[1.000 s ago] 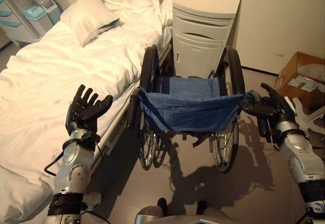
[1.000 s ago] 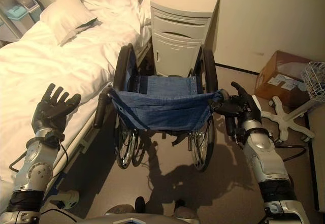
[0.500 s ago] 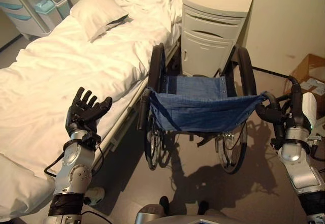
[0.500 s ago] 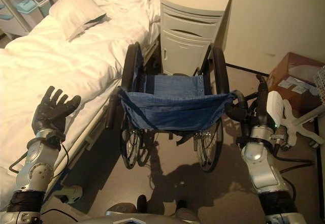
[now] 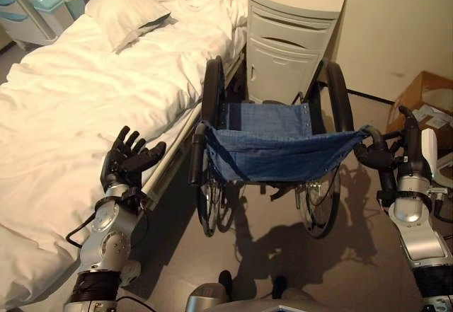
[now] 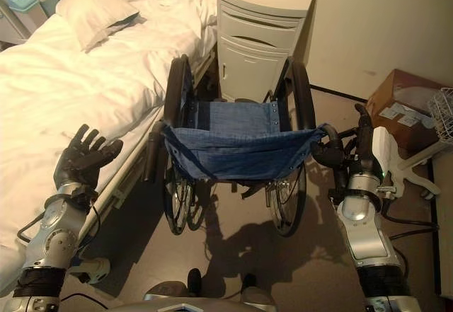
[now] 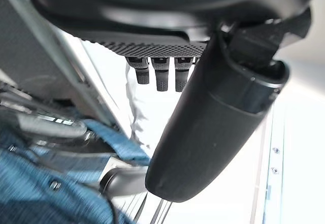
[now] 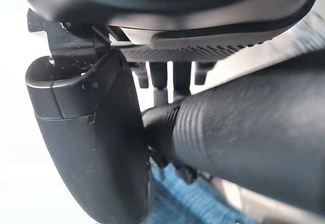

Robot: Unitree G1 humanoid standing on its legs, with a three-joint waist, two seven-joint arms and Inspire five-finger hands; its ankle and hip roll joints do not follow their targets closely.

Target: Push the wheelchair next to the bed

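Observation:
The wheelchair (image 5: 272,153) with its blue cloth seat stands beside the white bed (image 5: 78,93), facing a bedside cabinet. My right hand (image 5: 412,158) is upright at the right push handle (image 5: 371,155). Its fingers are straight, and the ribbed grip (image 8: 244,132) lies against the palm next to the thumb. My left hand (image 5: 129,160) is raised and open over the bed's edge, a short way left of the left push handle (image 5: 196,158) and not touching it. Past the left hand's thumb (image 7: 213,122), the left wrist view shows the blue cloth (image 7: 30,183).
The cream bedside cabinet (image 5: 294,36) stands right in front of the wheelchair by the wall. A cardboard box (image 6: 407,107), a wire basket (image 6: 440,110) and a white star-shaped stand foot (image 6: 417,167) sit to the right. A pillow (image 5: 124,11) lies on the bed.
The whole view has shifted. My right hand has turned from a reach at the right handle to fingers straight up against it. The left hand stays open and sits slightly lower.

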